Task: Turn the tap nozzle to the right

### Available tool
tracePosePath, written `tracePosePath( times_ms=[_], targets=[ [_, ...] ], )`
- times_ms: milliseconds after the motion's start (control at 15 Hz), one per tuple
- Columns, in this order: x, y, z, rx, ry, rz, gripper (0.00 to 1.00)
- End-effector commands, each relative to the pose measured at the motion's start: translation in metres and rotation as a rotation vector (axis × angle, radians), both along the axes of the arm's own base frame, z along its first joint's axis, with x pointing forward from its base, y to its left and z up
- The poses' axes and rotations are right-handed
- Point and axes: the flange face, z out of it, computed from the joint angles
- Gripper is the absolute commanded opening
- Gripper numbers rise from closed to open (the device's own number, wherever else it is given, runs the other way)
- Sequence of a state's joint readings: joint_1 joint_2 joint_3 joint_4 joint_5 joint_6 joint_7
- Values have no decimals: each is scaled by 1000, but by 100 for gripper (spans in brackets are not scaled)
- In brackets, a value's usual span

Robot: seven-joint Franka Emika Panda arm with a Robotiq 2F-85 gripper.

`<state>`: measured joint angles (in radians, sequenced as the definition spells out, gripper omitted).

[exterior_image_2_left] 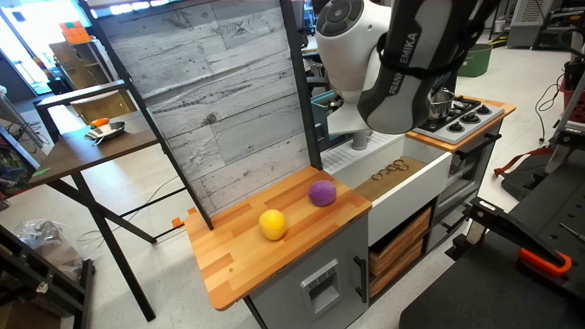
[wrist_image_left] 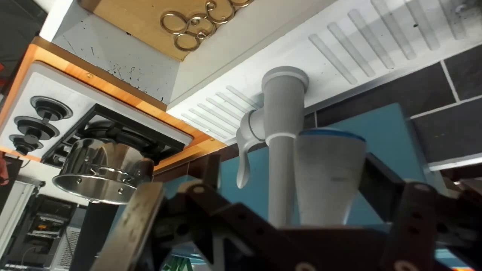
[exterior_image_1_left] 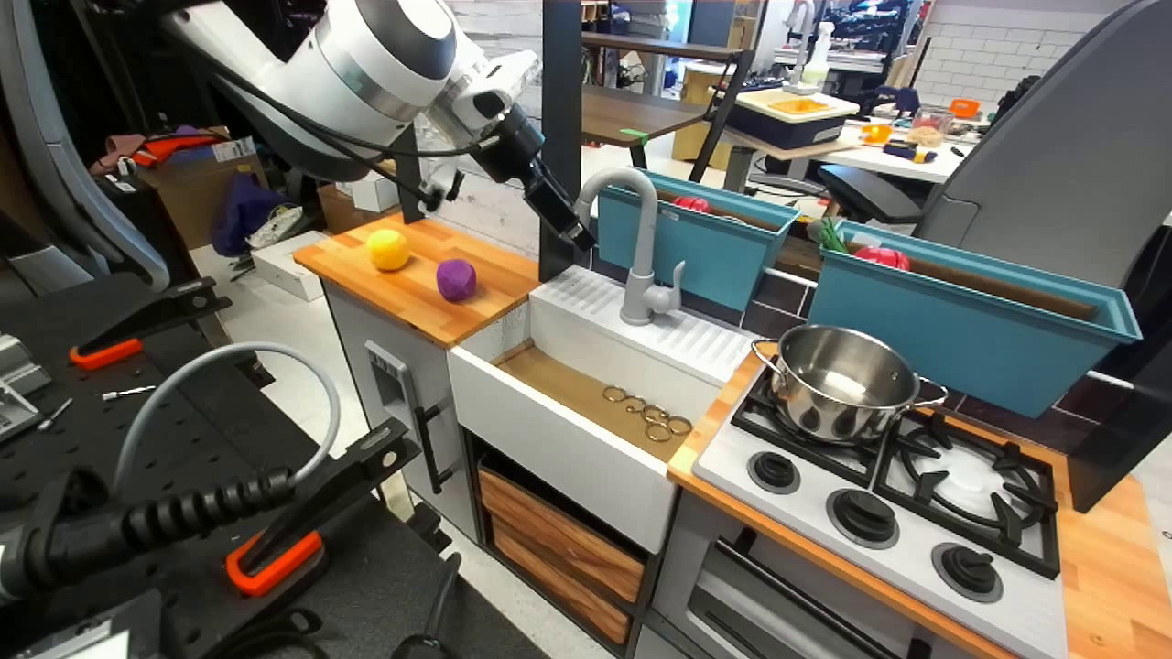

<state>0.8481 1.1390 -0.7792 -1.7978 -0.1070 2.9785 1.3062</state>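
Observation:
The grey tap nozzle (exterior_image_1_left: 642, 220) stands upright at the back of the sink, its hooked spout pointing left in an exterior view. In the wrist view the spout's end (wrist_image_left: 329, 173), with a blue rim, hangs between my gripper's fingers. My gripper (wrist_image_left: 292, 165) is open wide around it. The right finger is right beside the spout's end; I cannot tell whether they touch. The left finger is well apart from it, beyond the tap's side lever (wrist_image_left: 244, 165). In an exterior view the black gripper (exterior_image_1_left: 572, 229) overlaps the spout's end. Elsewhere only the tap base (exterior_image_2_left: 359, 140) shows below the arm.
A white sink (exterior_image_1_left: 558, 462) with metal rings (exterior_image_1_left: 655, 412) lies below. Teal bins (exterior_image_1_left: 961, 320) stand behind the tap. A steel pot (exterior_image_1_left: 838, 394) sits on the stove. A yellow ball (exterior_image_1_left: 388, 250) and a purple ball (exterior_image_1_left: 456, 279) rest on the wooden counter (exterior_image_2_left: 247, 251).

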Motion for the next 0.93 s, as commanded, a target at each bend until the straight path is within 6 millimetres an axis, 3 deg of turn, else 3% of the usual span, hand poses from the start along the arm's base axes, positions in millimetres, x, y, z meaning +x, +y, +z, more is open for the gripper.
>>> tracePosePath(
  times_ms=[0, 267, 400, 667, 867],
  targets=[
    [2, 3, -5, -32, -34, 19, 58],
    [-4, 0, 0, -53, -32, 42, 27],
    [-9, -6, 2, -63, -10, 51, 17],
    [-25, -32, -3, -76, 145, 149, 17],
    [-25, -64, -6, -97, 224, 250, 17]
  ],
)
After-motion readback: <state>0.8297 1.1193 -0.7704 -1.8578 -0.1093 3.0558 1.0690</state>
